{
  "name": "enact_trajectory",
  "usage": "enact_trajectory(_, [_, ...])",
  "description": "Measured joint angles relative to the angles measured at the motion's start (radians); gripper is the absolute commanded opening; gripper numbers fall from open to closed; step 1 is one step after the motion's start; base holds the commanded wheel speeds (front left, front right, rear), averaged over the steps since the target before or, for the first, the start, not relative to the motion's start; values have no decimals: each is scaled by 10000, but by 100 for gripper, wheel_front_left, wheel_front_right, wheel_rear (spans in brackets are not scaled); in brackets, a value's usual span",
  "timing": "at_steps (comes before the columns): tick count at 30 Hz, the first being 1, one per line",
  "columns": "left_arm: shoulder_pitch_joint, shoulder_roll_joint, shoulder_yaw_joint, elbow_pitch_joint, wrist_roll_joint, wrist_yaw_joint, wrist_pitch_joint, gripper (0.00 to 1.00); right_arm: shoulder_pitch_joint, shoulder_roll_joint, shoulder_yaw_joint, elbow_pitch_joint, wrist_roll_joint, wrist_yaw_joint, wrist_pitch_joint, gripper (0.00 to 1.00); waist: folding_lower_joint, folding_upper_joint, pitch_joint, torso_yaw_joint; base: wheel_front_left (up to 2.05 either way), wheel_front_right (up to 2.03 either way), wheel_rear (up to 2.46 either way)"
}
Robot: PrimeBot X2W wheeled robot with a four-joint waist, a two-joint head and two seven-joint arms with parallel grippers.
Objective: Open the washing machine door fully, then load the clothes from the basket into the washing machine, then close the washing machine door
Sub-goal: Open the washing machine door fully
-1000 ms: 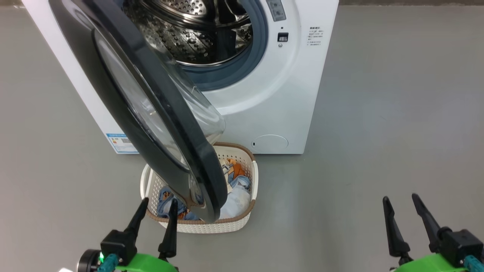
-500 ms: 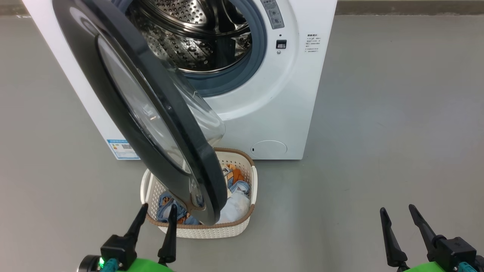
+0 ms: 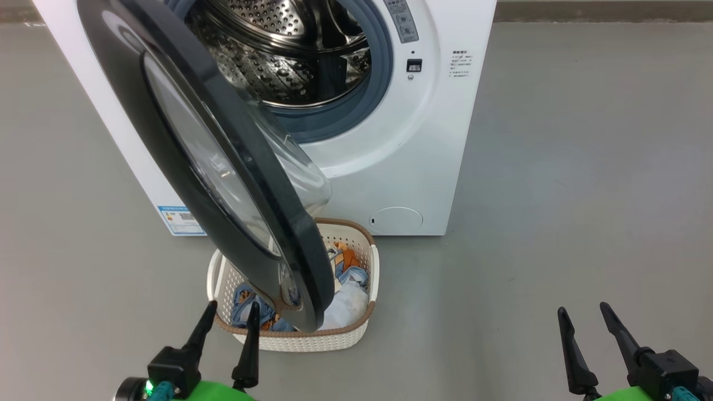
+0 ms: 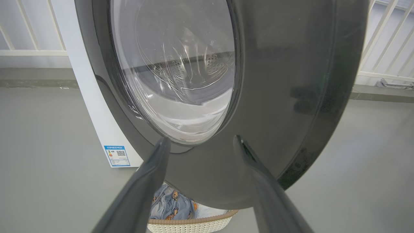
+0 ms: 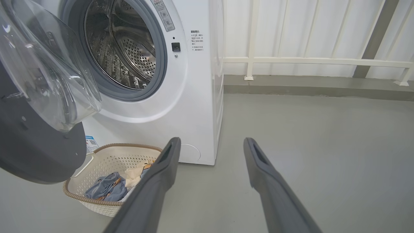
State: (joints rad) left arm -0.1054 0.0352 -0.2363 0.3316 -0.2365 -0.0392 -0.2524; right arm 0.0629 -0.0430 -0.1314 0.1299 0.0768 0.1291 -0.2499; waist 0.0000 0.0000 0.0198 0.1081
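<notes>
No change: washing machine door [image 3: 214, 167] half-open.

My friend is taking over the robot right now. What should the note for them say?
Left hand: open, empty, close to the door's lower edge; contact unclear.
Right hand: open, empty, off to the right above the floor.
Door: swung out, not fully; it hangs over part of the basket.
Basket: on the floor before the washer, clothes inside. No clothes visible in the drum.
Done: door partly open.
Left: open it fully, load clothes, close door.
</notes>
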Motion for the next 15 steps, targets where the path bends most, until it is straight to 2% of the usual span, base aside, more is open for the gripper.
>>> enact_trajectory(1, [0,0,2,0,0,2,0,100,0,0,0,0,-52,0,0,100,0,0,-4,1,0,0,0])
enact_trajectory(2, [0,0,2,0,-2,6,0,65,0,2,0,0,-59,0,0,100,0,0,-2,1,0,0,0])
enact_trajectory(3, [0,0,4,2,-6,6,0,9,1,2,0,0,-59,0,0,100,0,0,0,4,0,0,0])
enact_trajectory(4, [0,0,2,2,-27,6,0,0,1,2,0,0,-63,0,0,100,0,0,4,7,0,0,0])
enact_trajectory(15, [-136,-2,192,-36,-117,6,0,0,-11,6,-54,-8,-130,0,0,100,0,0,288,15,0,0,0])
